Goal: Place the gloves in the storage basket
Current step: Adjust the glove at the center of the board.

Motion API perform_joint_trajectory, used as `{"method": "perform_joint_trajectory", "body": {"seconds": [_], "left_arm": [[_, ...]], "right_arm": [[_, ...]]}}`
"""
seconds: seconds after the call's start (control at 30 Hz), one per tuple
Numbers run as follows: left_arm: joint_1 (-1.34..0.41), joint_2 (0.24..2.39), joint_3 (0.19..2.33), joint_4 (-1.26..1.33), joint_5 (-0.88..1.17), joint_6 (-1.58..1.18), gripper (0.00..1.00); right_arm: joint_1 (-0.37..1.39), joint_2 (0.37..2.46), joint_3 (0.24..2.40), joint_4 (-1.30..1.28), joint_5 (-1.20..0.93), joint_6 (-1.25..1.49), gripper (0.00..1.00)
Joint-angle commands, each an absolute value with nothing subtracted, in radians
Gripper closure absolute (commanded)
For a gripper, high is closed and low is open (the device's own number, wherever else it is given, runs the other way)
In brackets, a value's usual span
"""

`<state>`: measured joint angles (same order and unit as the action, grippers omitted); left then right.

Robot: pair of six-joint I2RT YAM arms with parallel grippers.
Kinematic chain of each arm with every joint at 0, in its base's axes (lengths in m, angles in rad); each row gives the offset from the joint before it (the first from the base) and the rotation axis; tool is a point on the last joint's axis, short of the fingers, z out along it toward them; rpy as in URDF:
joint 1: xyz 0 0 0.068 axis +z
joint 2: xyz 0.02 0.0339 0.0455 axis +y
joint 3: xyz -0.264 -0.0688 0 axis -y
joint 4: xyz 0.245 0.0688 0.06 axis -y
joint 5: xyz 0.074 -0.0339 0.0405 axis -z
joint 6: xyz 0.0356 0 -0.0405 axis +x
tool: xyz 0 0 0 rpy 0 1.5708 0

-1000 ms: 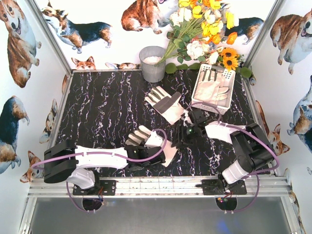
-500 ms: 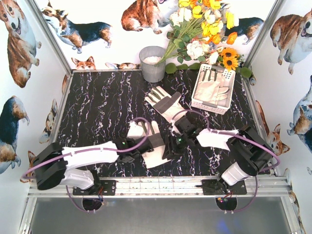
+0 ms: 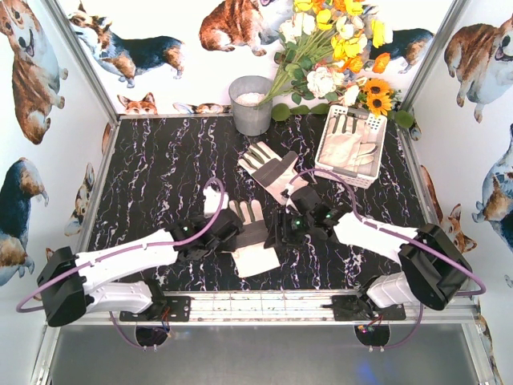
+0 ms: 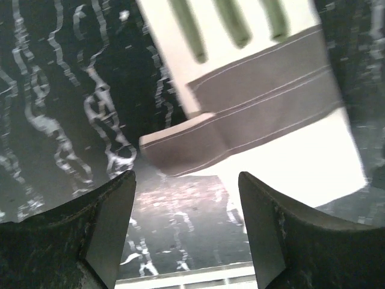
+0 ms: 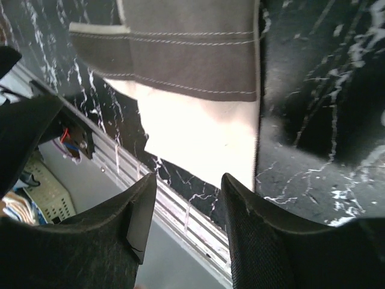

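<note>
A cream-white glove [image 3: 255,245] with a grey band lies flat on the black marble table, near the front centre. My left gripper [image 3: 228,234] is open at its left edge, and my right gripper [image 3: 282,233] is open at its right edge. Neither holds it. In the left wrist view the glove [image 4: 264,114] lies just beyond the open, empty gripper [image 4: 186,229]. In the right wrist view the glove [image 5: 192,66] lies ahead of the open gripper [image 5: 183,223]. A second glove [image 3: 271,170] lies further back. The white perforated storage basket [image 3: 328,164] at the back right holds gloves [image 3: 349,148].
A grey metal bucket [image 3: 251,104] stands at the back centre, with a flower bunch [image 3: 333,48] beside it. The metal front rail [image 3: 256,305] runs just below the near glove. Corgi-print walls close in the table on three sides.
My left arm has moved only a little, and the near glove has stayed in roughly the same place and lies flat. My right gripper has come down-left from beside the basket to the glove's right edge.
</note>
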<state>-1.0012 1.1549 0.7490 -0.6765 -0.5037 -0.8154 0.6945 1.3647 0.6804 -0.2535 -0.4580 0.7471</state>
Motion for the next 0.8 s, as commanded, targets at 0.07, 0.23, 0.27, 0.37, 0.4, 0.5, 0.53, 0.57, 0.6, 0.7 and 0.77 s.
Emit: {"method": "perform_joint_trajectory", "body": {"seconds": [0.07, 0.23, 0.27, 0.37, 0.4, 0.5, 0.53, 0.57, 0.6, 0.7, 0.77], "left_arm": [[-0.994, 1.248, 0.803, -0.462, -0.376, -0.837, 0.42], [-0.994, 1.376, 0.829, -0.351, -0.33, -0.856, 0.57], [-0.994, 1.399, 0.835, -0.333, -0.326, -0.858, 0.57], [-0.994, 1.447, 0.842, -0.29, -0.327, -0.863, 0.57], [-0.994, 1.457, 0.841, -0.283, -0.329, -0.862, 0.58], [-0.992, 1.478, 0.834, -0.289, -0.345, -0.858, 0.58], [-0.991, 1.481, 0.829, -0.299, -0.351, -0.858, 0.58], [-0.991, 1.481, 0.822, -0.307, -0.357, -0.856, 0.58], [-0.988, 1.477, 0.81, -0.315, -0.361, -0.857, 0.58], [-0.979, 1.452, 0.768, -0.333, -0.373, -0.863, 0.58], [-0.967, 1.425, 0.714, -0.342, -0.377, -0.869, 0.58]], "right_arm": [[0.672, 1.382, 0.686, -0.215, -0.36, 0.778, 0.54], [0.672, 1.421, 0.66, -0.183, -0.343, 0.787, 0.57], [0.672, 1.426, 0.653, -0.175, -0.338, 0.79, 0.57], [0.672, 1.446, 0.642, -0.17, -0.328, 0.787, 0.59], [0.672, 1.453, 0.639, -0.168, -0.327, 0.786, 0.6], [0.672, 1.478, 0.635, -0.156, -0.343, 0.783, 0.64], [0.672, 1.488, 0.635, -0.15, -0.355, 0.783, 0.65], [0.672, 1.5, 0.636, -0.143, -0.365, 0.782, 0.67], [0.674, 1.511, 0.637, -0.136, -0.374, 0.783, 0.68], [0.684, 1.536, 0.644, -0.123, -0.388, 0.785, 0.71], [0.697, 1.55, 0.653, -0.118, -0.394, 0.787, 0.71]]}}
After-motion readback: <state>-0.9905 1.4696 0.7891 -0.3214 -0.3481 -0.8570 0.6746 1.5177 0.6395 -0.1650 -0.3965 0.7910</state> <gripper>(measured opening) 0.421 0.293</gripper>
